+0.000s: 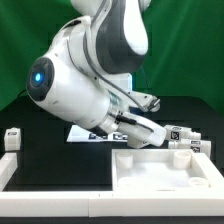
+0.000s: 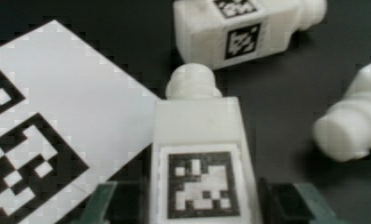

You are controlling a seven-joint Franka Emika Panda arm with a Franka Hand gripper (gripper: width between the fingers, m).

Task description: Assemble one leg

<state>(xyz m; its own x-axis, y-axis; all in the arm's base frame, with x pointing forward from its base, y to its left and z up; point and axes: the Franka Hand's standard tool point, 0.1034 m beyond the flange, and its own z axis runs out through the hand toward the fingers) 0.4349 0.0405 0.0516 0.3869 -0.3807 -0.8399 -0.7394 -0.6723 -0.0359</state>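
Observation:
In the wrist view a white leg [image 2: 196,140] with a black-and-white tag lies on the black mat, its rounded tip pointing away from me. My gripper [image 2: 200,207] is closed on the leg's near end. A second leg [image 2: 246,30] lies just beyond it and a third [image 2: 356,118] lies to one side. In the exterior view my gripper [image 1: 160,133] is low over the mat next to the group of legs [image 1: 186,140].
The marker board [image 2: 40,120] lies close beside the gripped leg, and it also shows under the arm in the exterior view [image 1: 85,133]. The large white tabletop [image 1: 150,182] fills the front right. A white bar [image 1: 12,140] edges the mat's left.

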